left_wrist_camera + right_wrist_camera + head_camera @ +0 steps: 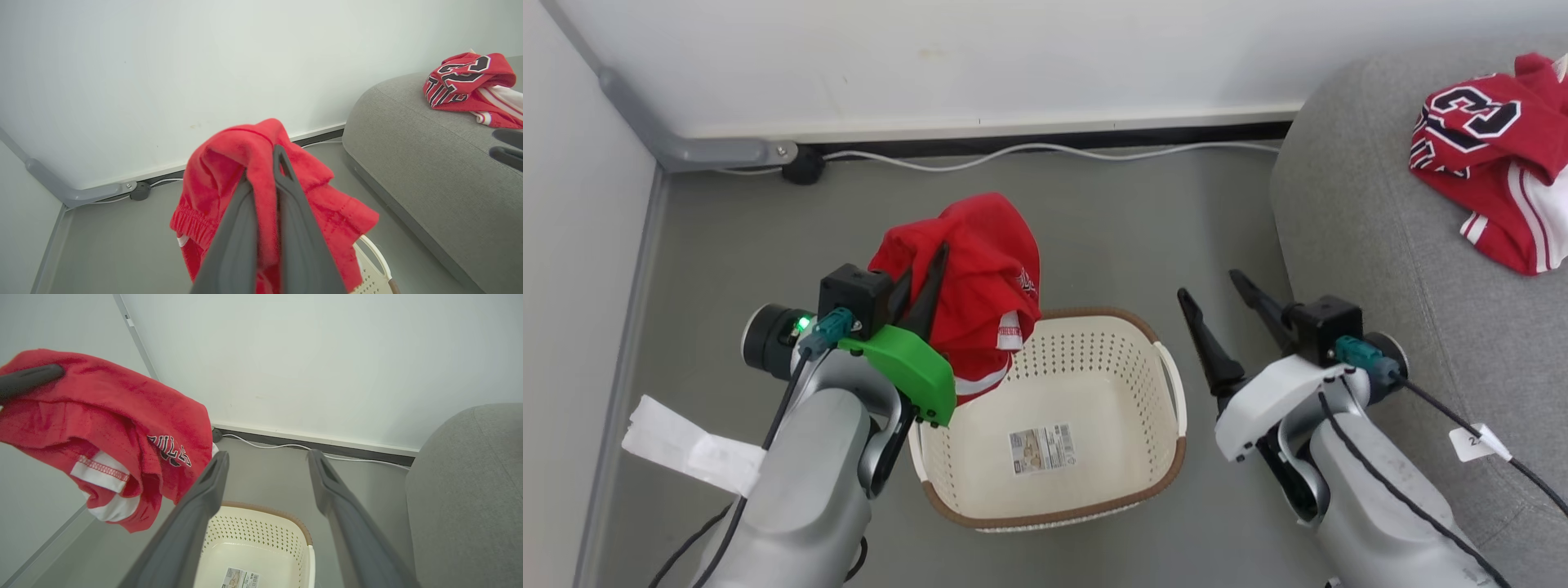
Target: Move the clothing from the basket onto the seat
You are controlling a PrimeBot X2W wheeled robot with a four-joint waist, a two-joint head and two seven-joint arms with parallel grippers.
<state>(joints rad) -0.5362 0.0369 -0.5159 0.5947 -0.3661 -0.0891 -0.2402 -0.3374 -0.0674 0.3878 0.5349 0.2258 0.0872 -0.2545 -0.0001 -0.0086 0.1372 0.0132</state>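
Left gripper (925, 265) is clamped on one red garment (984, 261), held above the basket (1094, 510) rim. The right gripper (1209, 284) has its fingers apart. The basket floor carries one label sticker (1042, 448). One lettered jersey (1478, 131) lies on the sofa (1364, 269). The left wrist view shows the cloth pinched between the fingers. The right wrist view adds black lettering on the held garment.

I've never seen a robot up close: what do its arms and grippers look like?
Silver-grey rounded arms, each with a black cable and white tag. The left gripper has a green cover, the right gripper a white cover; both have two long dark pointed fingers, a black box and a teal plug.
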